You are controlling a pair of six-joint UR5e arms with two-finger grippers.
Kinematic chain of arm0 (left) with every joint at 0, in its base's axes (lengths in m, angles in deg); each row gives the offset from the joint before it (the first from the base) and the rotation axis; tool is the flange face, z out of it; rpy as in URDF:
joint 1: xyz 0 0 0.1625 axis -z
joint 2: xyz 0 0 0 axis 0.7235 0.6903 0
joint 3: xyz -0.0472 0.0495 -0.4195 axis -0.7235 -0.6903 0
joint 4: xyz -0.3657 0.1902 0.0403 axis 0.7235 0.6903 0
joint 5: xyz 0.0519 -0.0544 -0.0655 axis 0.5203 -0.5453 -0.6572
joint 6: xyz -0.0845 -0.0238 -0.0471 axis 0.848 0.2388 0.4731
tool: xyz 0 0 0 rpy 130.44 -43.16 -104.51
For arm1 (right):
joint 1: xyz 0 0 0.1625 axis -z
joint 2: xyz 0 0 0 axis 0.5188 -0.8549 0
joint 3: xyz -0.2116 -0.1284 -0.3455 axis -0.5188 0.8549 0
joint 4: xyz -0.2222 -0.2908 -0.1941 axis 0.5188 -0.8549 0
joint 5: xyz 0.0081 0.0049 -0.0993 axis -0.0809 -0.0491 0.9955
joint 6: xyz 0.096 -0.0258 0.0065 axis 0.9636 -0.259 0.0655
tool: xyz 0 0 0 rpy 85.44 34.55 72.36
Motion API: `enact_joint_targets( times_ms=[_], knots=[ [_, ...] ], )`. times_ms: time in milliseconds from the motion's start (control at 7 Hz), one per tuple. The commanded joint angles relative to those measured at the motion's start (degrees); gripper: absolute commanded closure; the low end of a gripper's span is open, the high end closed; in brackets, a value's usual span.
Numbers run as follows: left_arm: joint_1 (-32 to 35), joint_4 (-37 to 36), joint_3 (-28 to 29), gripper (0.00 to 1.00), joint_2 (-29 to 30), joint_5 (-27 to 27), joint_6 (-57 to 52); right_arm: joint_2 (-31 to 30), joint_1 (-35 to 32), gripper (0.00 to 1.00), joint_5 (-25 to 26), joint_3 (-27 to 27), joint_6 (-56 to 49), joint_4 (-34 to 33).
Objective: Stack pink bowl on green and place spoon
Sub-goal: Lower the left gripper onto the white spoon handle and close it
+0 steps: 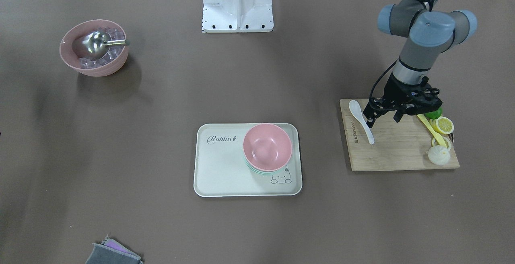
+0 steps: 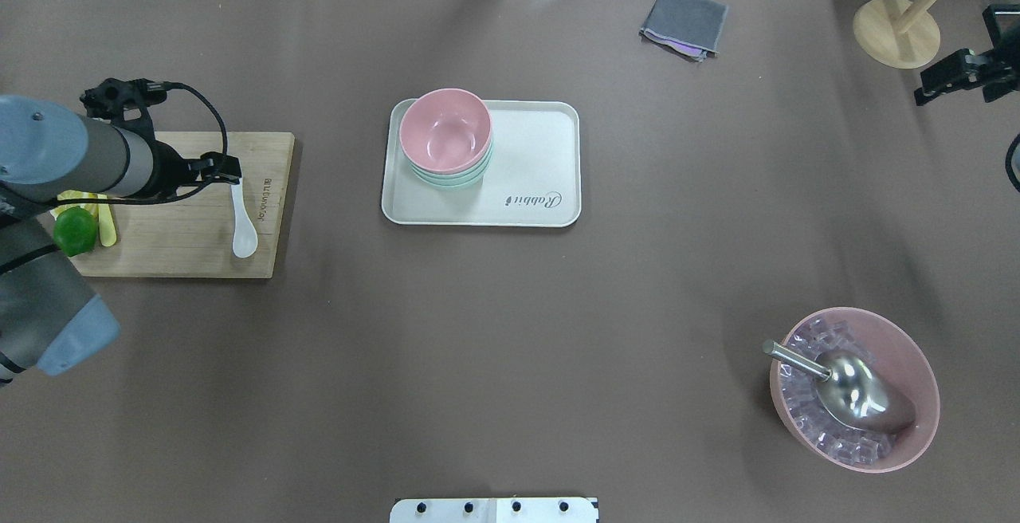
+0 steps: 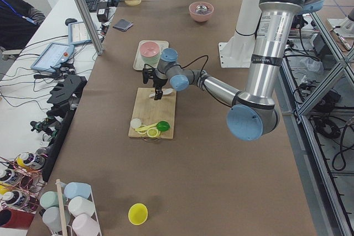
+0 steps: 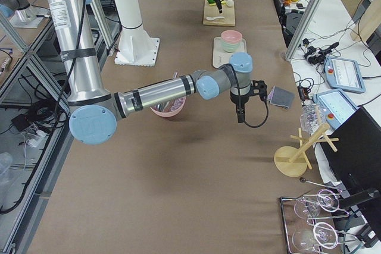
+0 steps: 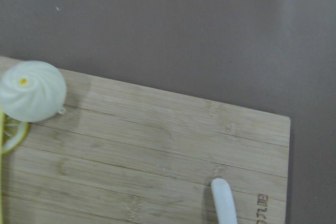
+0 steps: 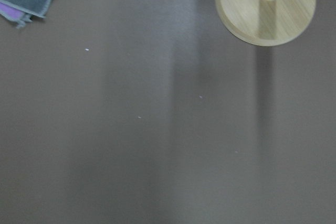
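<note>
Seeing pink bowl (image 1: 266, 146) nested in green bowl (image 1: 257, 170) on tray (image 1: 217, 167), white spoon (image 1: 361, 121) flat on cutting board (image 1: 402, 151), left gripper (image 1: 384, 118) spread wide and empty just over spoon's handle, possibly touching it, while right gripper (image 2: 940, 80) sits near wooden stand (image 2: 884, 33), spread wide too.

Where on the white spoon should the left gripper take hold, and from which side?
Grip the white spoon at mid-handle, coming straight down with the left gripper, jaws across its narrow width. It lies flat on the cutting board; the handle is slim and straight, the scoop wider.
</note>
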Motion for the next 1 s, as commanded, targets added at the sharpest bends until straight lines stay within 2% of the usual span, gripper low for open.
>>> enact_joint_targets(
  times_ms=[0,143,286,429,571,857],
  knots=[
    [-2.40,2.90,2.44,0.22,0.74,2.99,0.91,-5.76,-3.31,0.00,0.64,-0.66,-6.50,0.16],
    [-3.98,2.90,2.44,0.44,0.82,4.65,1.87,-5.86,-3.32,0.00,0.91,-0.67,-6.52,0.16],
    [-4.95,2.90,2.44,0.51,0.82,5.19,3.27,-6.03,-3.32,0.00,1.00,-0.84,-6.52,0.25],
    [-4.96,2.90,2.35,0.54,0.82,5.19,3.37,-5.95,-3.32,0.00,1.00,-0.84,-6.52,0.25],
    [-4.96,2.90,1.92,0.65,0.82,5.28,3.46,-5.95,-3.32,0.00,1.00,-0.84,-6.52,0.25],
    [-4.78,2.90,1.39,1.00,0.74,5.37,3.37,-5.86,-3.32,0.00,0.91,-0.84,-6.52,0.25]
  ],
)
